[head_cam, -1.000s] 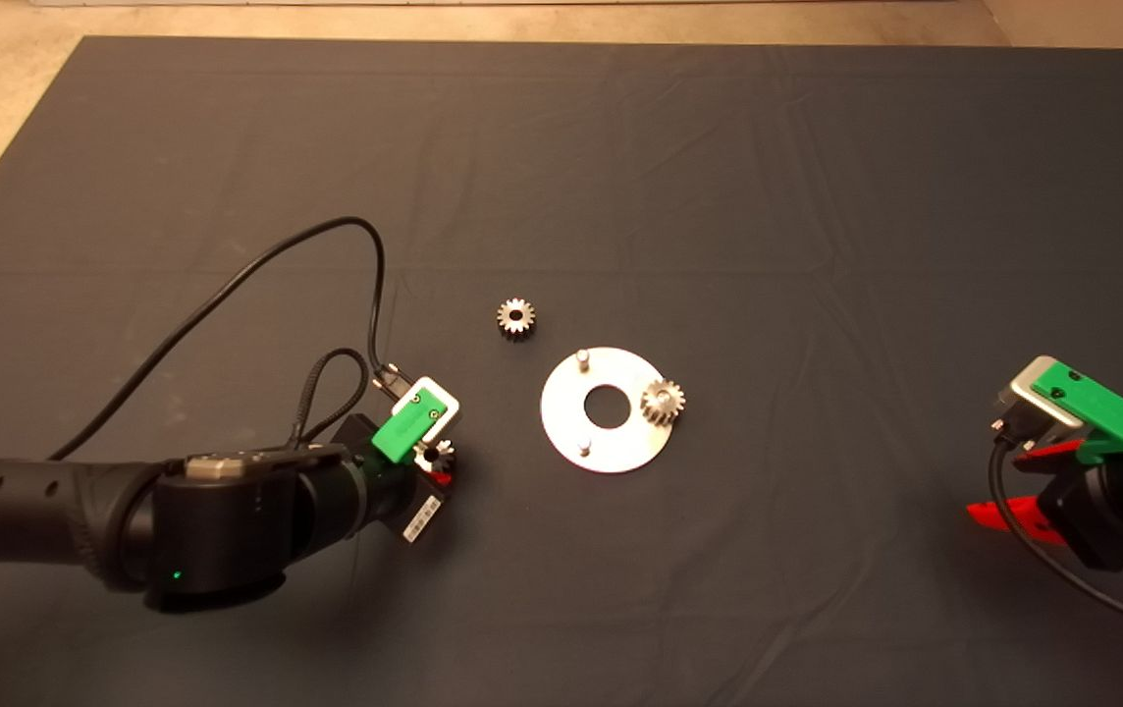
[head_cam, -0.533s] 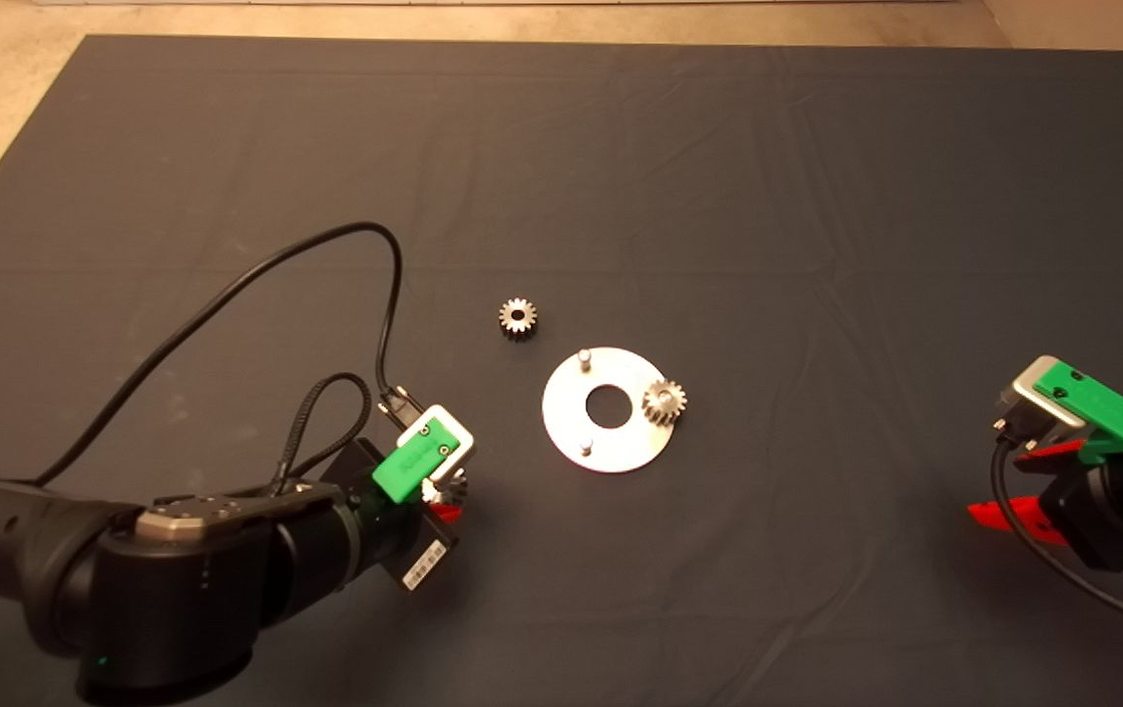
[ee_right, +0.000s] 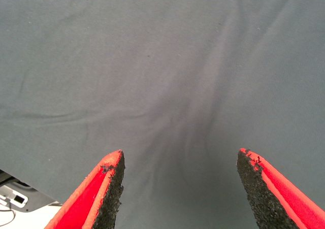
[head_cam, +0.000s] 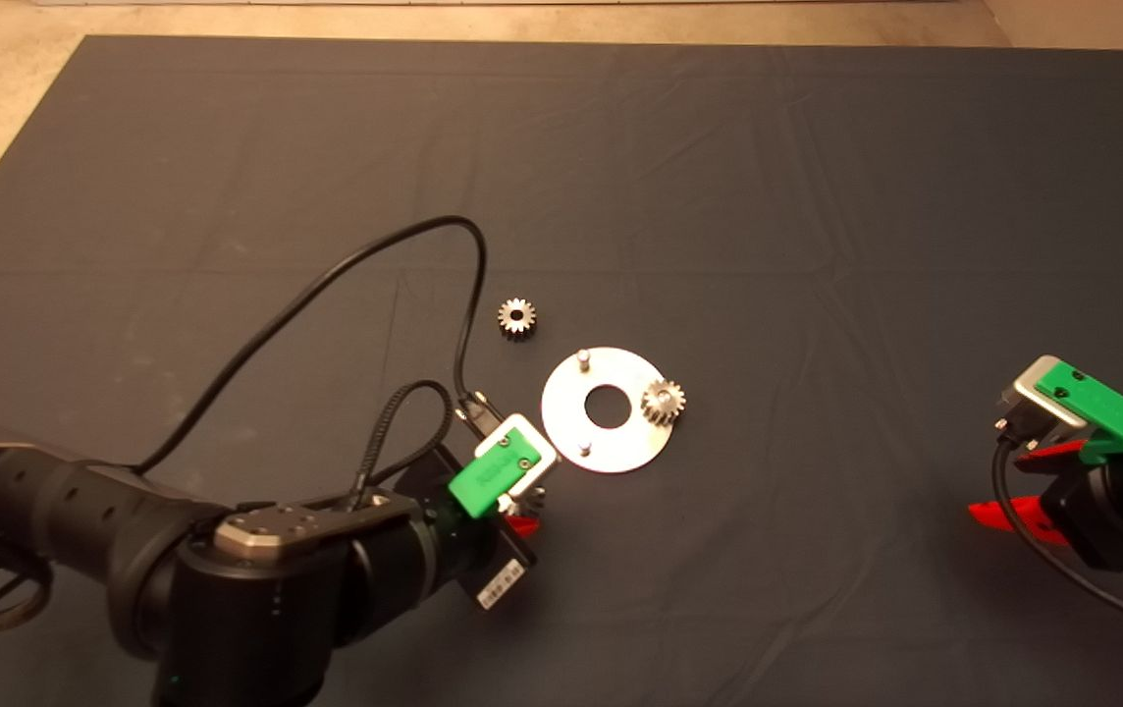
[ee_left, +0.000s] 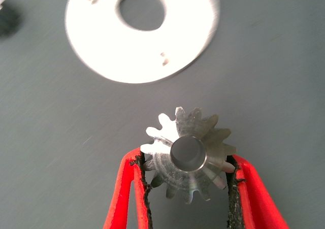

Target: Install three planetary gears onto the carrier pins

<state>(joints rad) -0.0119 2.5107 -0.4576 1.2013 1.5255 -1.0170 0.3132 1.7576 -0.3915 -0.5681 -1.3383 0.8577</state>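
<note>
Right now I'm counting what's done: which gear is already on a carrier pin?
The gear at the disc's right edge; one lies loose on the mat, one is in the left gripper.

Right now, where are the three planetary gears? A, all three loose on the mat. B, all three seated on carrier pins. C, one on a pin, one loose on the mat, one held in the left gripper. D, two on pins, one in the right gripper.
C: one gear sits on the carrier disc, another lies on the mat, and the left gripper grips the third.
</note>
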